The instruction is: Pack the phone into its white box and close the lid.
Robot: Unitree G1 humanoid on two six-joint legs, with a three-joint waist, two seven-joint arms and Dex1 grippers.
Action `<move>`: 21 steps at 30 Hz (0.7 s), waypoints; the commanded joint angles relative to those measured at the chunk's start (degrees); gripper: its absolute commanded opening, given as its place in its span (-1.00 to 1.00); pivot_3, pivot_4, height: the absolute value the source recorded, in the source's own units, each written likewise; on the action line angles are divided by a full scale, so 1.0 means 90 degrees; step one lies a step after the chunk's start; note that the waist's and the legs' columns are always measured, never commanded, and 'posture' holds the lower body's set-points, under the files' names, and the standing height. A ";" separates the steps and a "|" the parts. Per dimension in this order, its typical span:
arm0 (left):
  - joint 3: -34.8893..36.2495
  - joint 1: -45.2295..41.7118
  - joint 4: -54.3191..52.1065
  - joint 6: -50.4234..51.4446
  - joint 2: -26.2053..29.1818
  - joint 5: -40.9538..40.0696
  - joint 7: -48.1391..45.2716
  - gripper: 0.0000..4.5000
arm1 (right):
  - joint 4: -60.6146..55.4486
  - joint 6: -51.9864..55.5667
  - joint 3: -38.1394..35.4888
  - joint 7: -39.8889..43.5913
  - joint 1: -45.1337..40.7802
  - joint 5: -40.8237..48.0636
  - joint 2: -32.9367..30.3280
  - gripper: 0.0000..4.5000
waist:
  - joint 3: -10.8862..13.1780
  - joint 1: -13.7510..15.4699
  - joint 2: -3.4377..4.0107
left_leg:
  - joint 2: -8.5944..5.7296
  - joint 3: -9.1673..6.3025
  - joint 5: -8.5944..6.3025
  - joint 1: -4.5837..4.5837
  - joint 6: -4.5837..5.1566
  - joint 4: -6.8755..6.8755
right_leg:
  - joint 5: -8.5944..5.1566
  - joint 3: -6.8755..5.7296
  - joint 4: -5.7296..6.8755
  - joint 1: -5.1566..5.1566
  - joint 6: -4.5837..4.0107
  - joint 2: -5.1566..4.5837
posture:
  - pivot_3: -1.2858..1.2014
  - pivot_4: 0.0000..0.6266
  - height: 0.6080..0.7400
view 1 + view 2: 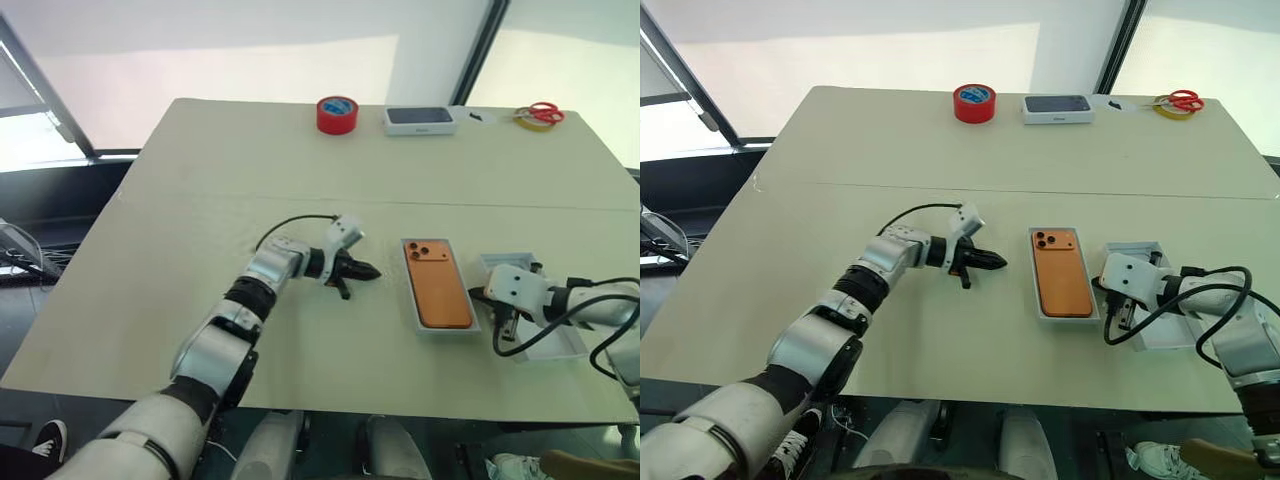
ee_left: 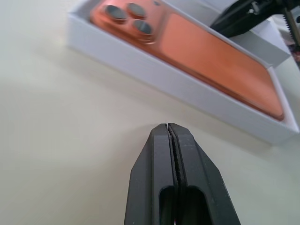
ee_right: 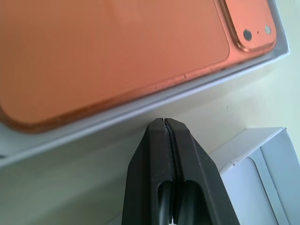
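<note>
The orange phone (image 1: 436, 285) lies back up, lenses at the far end, inside the shallow white box (image 1: 418, 322) near the table's front middle. The pale lid (image 1: 560, 345) rests hollow side up just right of the box. My left gripper (image 1: 366, 270) is shut and empty, hovering over the bare table left of the box, pointing at the box wall (image 2: 164, 75). My right gripper (image 1: 480, 296) is shut on nothing, its tip (image 3: 164, 121) low over the gap between the box's right wall (image 3: 93, 126) and the lid (image 3: 262, 159).
At the table's far edge stand a red tape roll (image 1: 337, 114), a white box with a dark top (image 1: 420, 120), and red-handled scissors (image 1: 543, 112) on a yellow tape roll. The table's front edge runs close below the box and lid.
</note>
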 commanded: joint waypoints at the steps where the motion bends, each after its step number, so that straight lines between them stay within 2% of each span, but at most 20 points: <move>1: 0.0366 0.0247 -0.0890 0.0380 0.0371 -0.0299 -0.0109 -0.99 | 0.0067 0.0447 -0.0367 -0.0069 -0.0037 0.0264 -0.0078 -1.00 | 0.0000 0.0009 0.0000 | -0.0001 0.0001 0.0000 -0.0001 0.0000 0.0001 | 0.0000 0.0001 0.0000 0.0000 0.0000 0.0000 | 0.03 -0.52 1.00; 3: 0.0532 0.0434 -0.1447 0.0614 0.0642 -0.0498 -0.0212 -0.75 | -0.0054 0.1636 -0.0642 0.0226 -0.0159 0.0991 -0.0037 -0.75 | 0.0002 0.0032 0.0002 | -0.0001 -0.0001 0.0000 -0.0002 0.0000 0.0005 | 0.0000 0.0001 0.0002 0.0000 -0.0001 0.0000 | 0.03 -0.52 1.00; 4: 0.0608 0.0599 -0.1857 0.0532 0.0824 -0.0583 -0.0302 -0.62 | -0.0106 0.1530 -0.0733 0.0144 -0.0110 0.0977 -0.0050 -0.63 | 0.0002 0.0031 0.0002 | -0.0002 -0.0002 0.0000 -0.0004 0.0001 0.0007 | 0.0000 0.0001 0.0002 -0.0001 -0.0002 0.0000 | 0.03 -0.52 1.00; 6: 0.0784 0.0861 -0.2468 0.0357 0.1107 -0.0681 -0.0249 -0.19 | -0.0195 0.1122 -0.0918 -0.0258 -0.0019 0.0780 -0.0013 -0.18 | 0.0002 0.0015 0.0003 | -0.0002 -0.0001 -0.0001 -0.0005 0.0001 0.0005 | -0.0001 0.0002 0.0003 -0.0002 -0.0003 -0.0002 | 0.03 -0.52 1.00; 8: 0.0899 0.1087 -0.2929 0.0280 0.1336 -0.0840 -0.0380 0.23 | -0.0497 0.1523 -0.1174 -0.0229 0.0082 0.1128 0.0050 0.27 | 0.0000 0.0014 0.0007 | 0.0000 -0.0001 -0.0001 -0.0004 0.0001 -0.0001 | -0.0001 0.0003 0.0003 -0.0004 -0.0003 -0.0001 | 0.03 -0.52 1.00; 11: 0.1020 0.1656 -0.3732 -0.0472 0.1860 -0.0980 -0.0881 0.88 | -0.1212 0.2359 -0.1590 -0.0497 0.0223 0.1626 0.0281 0.93 | -0.0004 0.0001 0.0015 | 0.0004 -0.0001 -0.0001 -0.0001 0.0000 -0.0007 | -0.0002 0.0004 0.0006 -0.0007 -0.0005 0.0000 | 0.03 -0.52 1.00; 18: 0.1573 0.2349 -0.4091 -0.1761 0.2460 -0.1398 -0.1391 0.88 | -0.2707 0.5069 -0.2153 -0.1668 0.0722 0.2023 0.0724 0.93 | -0.0006 0.0046 0.0028 | 0.0003 0.0001 -0.0001 -0.0002 0.0000 -0.0010 | -0.0015 0.0008 0.0011 -0.0013 -0.0030 0.0000 | 0.03 -0.52 1.00; 21: 0.1535 0.2560 -0.4200 -0.1888 0.2584 -0.1517 -0.1635 0.88 | -0.3179 0.6274 -0.2109 -0.1792 0.0735 0.2208 0.0482 0.93 | -0.0005 0.0025 0.0033 | -0.0001 0.0014 -0.0002 -0.0002 0.0001 -0.0013 | -0.0017 0.0021 0.0010 -0.0016 -0.0032 -0.0004 | 0.03 -0.52 1.00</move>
